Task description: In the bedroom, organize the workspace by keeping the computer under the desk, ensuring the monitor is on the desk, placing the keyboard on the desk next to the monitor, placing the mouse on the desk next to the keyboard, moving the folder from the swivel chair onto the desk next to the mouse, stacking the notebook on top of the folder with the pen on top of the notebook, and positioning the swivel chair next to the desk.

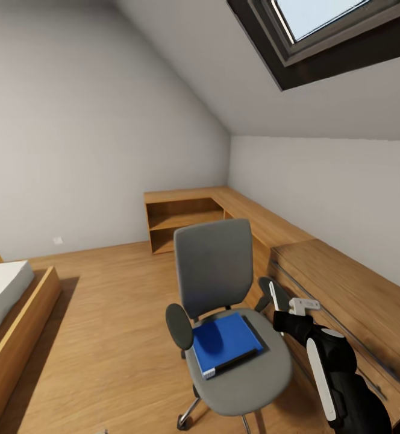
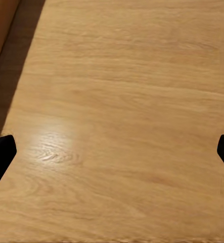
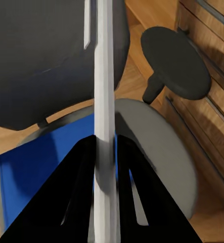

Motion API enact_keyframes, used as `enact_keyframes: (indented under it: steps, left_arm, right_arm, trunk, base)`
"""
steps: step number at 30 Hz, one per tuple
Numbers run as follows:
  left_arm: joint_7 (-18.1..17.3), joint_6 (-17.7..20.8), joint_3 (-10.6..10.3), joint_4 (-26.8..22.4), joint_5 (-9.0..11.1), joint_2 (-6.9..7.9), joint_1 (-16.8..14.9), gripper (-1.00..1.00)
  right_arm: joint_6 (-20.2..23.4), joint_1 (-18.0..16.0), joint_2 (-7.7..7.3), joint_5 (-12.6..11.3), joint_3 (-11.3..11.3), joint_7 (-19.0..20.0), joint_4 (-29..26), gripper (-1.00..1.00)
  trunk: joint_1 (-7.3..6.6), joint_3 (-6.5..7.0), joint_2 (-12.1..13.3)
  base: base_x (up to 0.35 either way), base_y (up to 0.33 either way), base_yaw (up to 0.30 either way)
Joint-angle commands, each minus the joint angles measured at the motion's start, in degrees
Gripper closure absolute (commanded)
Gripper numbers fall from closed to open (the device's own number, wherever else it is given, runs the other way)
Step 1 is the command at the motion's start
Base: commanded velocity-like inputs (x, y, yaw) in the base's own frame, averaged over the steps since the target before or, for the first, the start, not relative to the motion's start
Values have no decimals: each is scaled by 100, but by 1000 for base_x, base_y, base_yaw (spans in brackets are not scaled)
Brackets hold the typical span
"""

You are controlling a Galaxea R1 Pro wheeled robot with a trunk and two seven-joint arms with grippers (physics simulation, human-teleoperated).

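Observation:
The grey swivel chair (image 1: pixel 215 271) stands in the middle of the wooden floor, beside a wooden chest. On its seat lies the blue folder (image 1: pixel 224 340), and a thin dark shadow peeks out beneath it. My right gripper (image 1: pixel 284 313) hovers just right of the seat, shut on the white pen (image 1: pixel 273 295), which points upward. In the right wrist view the pen (image 3: pixel 104 76) runs between the black fingers (image 3: pixel 81 172), above the folder (image 3: pixel 36 167) and the seat (image 3: pixel 152 136). My left gripper (image 2: pixel 117 152) is open over bare floor. Desk, monitor, keyboard, mouse and computer are out of view.
A light wooden drawer chest (image 1: pixel 344 289) runs along the right wall, close to the chair's right armrest (image 3: pixel 175 61). A low wooden shelf unit (image 1: pixel 182 217) fills the far corner. A bed (image 1: pixel 7 301) sits at the left. Open floor (image 1: pixel 115 313) lies between bed and chair.

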Motion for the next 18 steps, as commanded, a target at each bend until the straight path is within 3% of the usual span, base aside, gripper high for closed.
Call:
enact_keyframes:
  steps: [1,7,15,18]
  left_arm:
    - [37,-23,-47,77,60,9,-3,-100]
    - [36,-21,-45,285,72,22,-3,-100]
    - [36,-4,-44,310,83,50,-3,-100]
    - [32,5,-45,318,71,38,-3,-100]
  right_arm:
    - [25,-6,7,0,-15,38,-5,100]
    - [20,-6,8,0,-12,34,-5,100]
    - [19,-6,8,9,-14,26,-5,100]
    - [16,-6,3,12,-23,27,-5,100]
  trunk:
    - [-24,12,37]
    - [-156,120,278]
    - [-331,264,599]
    - [-397,318,719]
  base:
    - [-128,231,-238]
    - [-148,259,-216]
    - [-156,261,-28]
    - [-52,92,-2]
